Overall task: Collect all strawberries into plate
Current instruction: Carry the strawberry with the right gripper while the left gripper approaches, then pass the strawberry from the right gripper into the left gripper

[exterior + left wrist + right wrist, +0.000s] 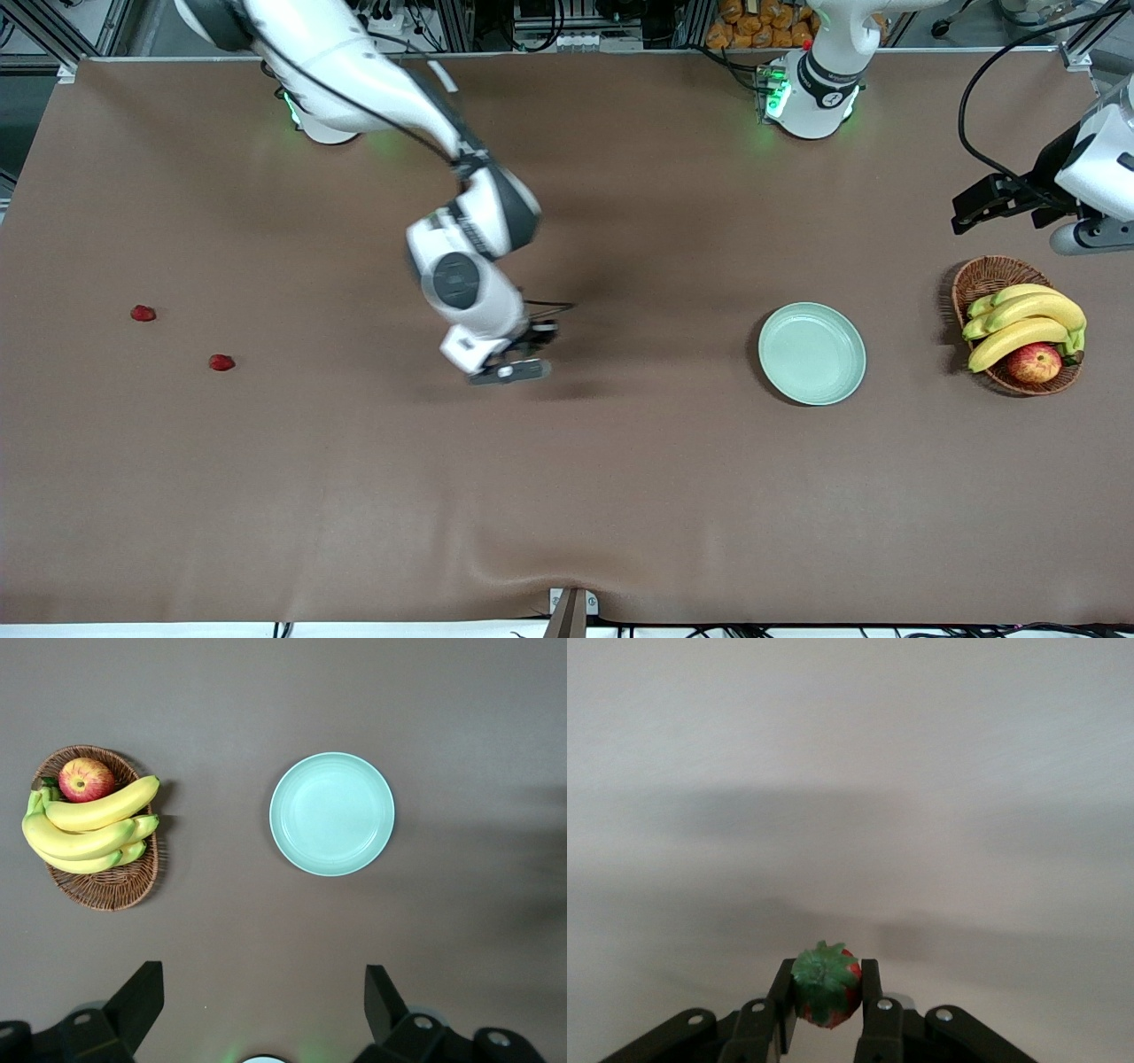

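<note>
My right gripper (524,353) hangs over the middle of the table, shut on a strawberry (826,989) whose green top shows between the fingers (870,985). Two more strawberries (143,313) (221,362) lie on the brown cloth toward the right arm's end. The mint-green plate (811,353) sits toward the left arm's end with nothing in it, and it also shows in the left wrist view as the plate (332,813). My left gripper (990,200) waits in the air above the table by the basket, open (263,1001), with nothing between its fingers.
A wicker basket (983,276) with bananas (1023,323) and an apple (1034,362) stands at the left arm's end, beside the plate. Brown cloth covers the whole table, with a small ripple at its front edge (532,576).
</note>
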